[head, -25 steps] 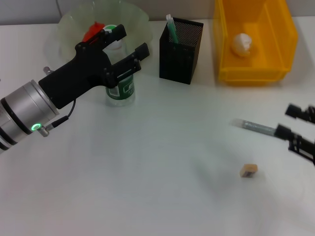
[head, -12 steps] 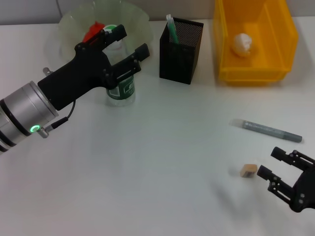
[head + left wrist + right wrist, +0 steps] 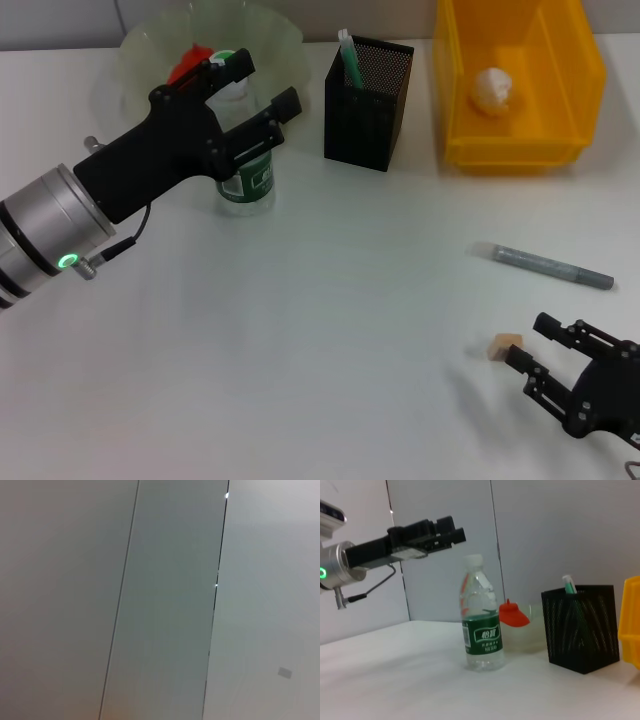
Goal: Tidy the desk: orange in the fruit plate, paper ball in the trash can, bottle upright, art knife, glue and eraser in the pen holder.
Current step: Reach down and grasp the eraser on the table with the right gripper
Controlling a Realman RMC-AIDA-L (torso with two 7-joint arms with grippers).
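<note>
While the eraser (image 3: 505,347) lies flat on the white desk (image 3: 330,330) near the front right, the right gripper (image 3: 533,347) sits low just beside it, fingers spread wide w/ nothing between them; one fingertip (image 3: 518,358) is almost at the eraser's edge, touching or not I can't tell. Just beyond them, a grey pen-like stick (image 3: 552,267) lies on the desk, apart from both.

Bottle (image 3: 245,165) stands upright at back left, cap up, green label facing fwd. Left gripper (image 3: 262,84) hangs above it around cap height, fingers apart, holding nothing; in the right wrist view it is clearly higher than the bottle's cap (image 3: 474,560) and not touching.

Behind the bottle is the fruit plate (image 3: 280,40), w/ the orange (image 3: 186,66) inside, partly hidden by the left arm. Pen holder (image 3: 366,90) stands to the right of the bottle, a green-and-white item (image 3: 348,56) sticking up out of it. Trash can (image 3: 520,80) is at back right, paper ball (image 3: 492,89) resting inside on its floor.

Left wrist view shows only plain grey wall panels.
</note>
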